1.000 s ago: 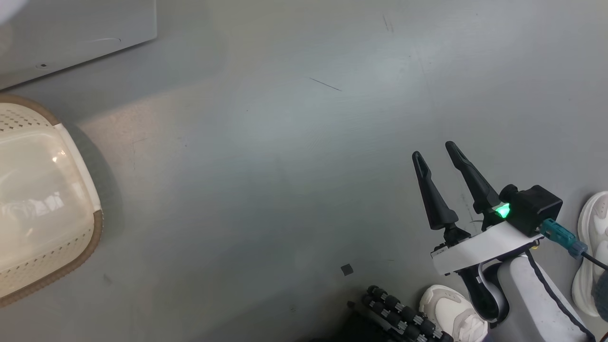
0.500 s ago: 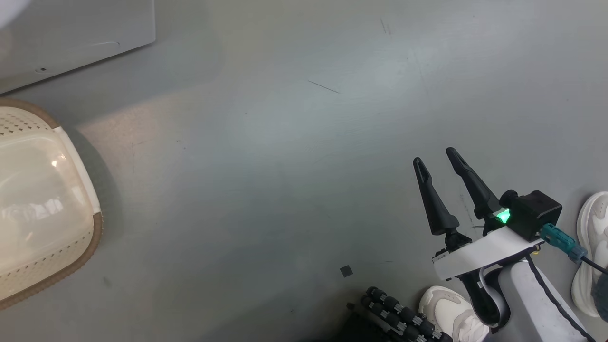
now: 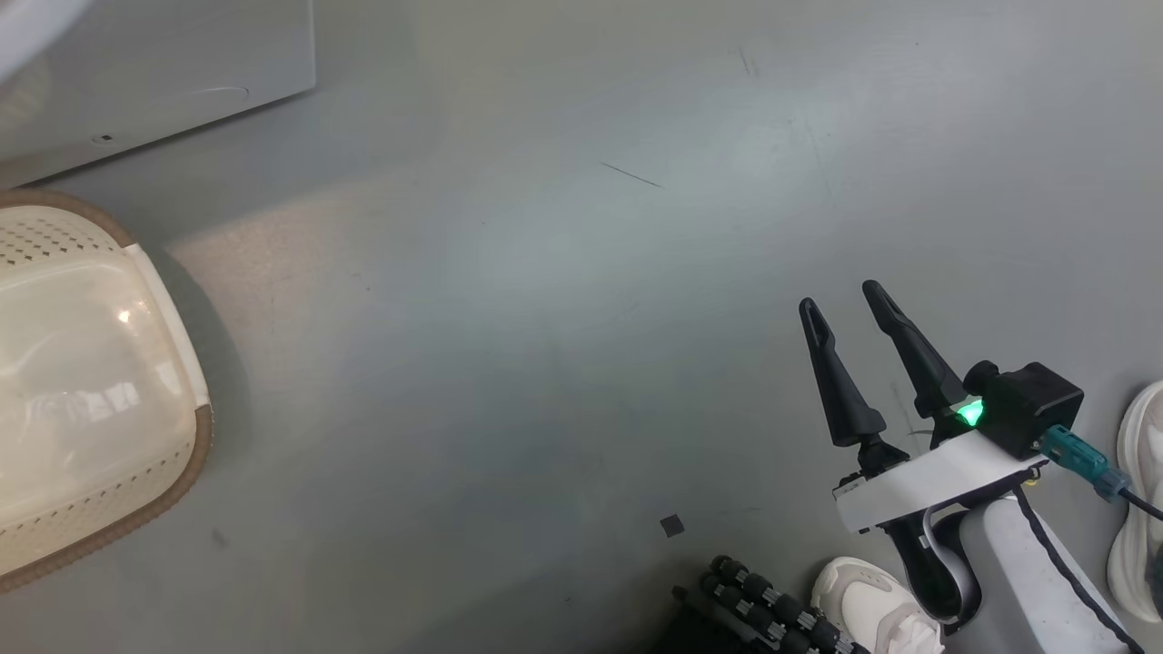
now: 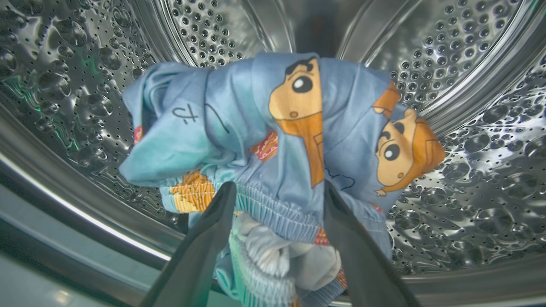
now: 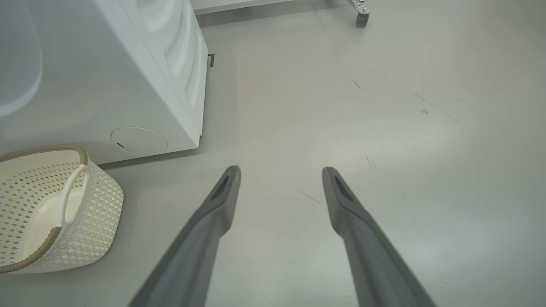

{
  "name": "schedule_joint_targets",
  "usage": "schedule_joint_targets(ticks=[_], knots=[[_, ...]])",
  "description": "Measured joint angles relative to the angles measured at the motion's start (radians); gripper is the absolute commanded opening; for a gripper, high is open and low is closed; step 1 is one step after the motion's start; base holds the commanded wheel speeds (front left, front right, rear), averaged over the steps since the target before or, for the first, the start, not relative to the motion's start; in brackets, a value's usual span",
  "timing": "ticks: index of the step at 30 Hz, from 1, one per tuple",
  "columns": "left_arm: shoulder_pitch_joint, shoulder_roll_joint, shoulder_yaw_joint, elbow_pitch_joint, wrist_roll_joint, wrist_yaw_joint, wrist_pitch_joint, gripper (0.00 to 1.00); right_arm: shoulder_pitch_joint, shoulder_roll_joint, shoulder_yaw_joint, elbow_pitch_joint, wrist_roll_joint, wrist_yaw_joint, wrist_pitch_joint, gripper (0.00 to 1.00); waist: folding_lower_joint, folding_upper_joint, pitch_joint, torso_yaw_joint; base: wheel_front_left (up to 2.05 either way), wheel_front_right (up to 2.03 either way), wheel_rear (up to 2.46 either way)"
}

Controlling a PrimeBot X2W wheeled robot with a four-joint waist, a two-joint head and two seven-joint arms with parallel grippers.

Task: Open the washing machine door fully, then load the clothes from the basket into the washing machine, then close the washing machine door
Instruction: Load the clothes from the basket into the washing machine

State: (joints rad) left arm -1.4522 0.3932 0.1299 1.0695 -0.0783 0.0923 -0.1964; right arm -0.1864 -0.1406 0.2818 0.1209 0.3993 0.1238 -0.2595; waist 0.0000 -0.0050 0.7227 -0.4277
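Note:
In the left wrist view my left gripper is inside the washing machine's steel drum. It is open, its fingers standing on either side of the gathered waistband of the clothes, a bunched light-blue garment with cartoon prints. My right gripper is open with nothing between its fingers, high above the floor at the lower right of the head view. The cream basket stands at the left with no clothes in it, next to the washing machine. The washing machine door is partly in view.
A person's white shoes stand on the grey floor close to my right arm. A black ribbed part lies beside them. A caster wheel sits far off across open floor.
The head view has shifted slightly, so the camera moved. Right gripper and basket keep their places. My left gripper has gone from shut to open.

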Motion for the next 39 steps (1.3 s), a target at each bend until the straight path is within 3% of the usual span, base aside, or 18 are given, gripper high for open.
schedule_joint_targets(ticks=[15, 39], knots=[[0.008, -0.095, 0.024, 0.051, -0.016, 0.012, -0.024, 1.00, -0.001, 0.000, -0.053, 0.002, 0.000, 0.000, 0.000, 1.00, 0.0000, 0.0000, -0.042, 0.051, 0.00, 0.00, 0.00], [0.155, -0.223, 0.061, 0.097, -0.072, 0.019, -0.052, 1.00, -0.002, -0.011, -0.096, 0.003, -0.003, 0.000, 0.000, 1.00, 0.0000, 0.0000, -0.154, 0.162, 0.00, 0.00, 0.00]])
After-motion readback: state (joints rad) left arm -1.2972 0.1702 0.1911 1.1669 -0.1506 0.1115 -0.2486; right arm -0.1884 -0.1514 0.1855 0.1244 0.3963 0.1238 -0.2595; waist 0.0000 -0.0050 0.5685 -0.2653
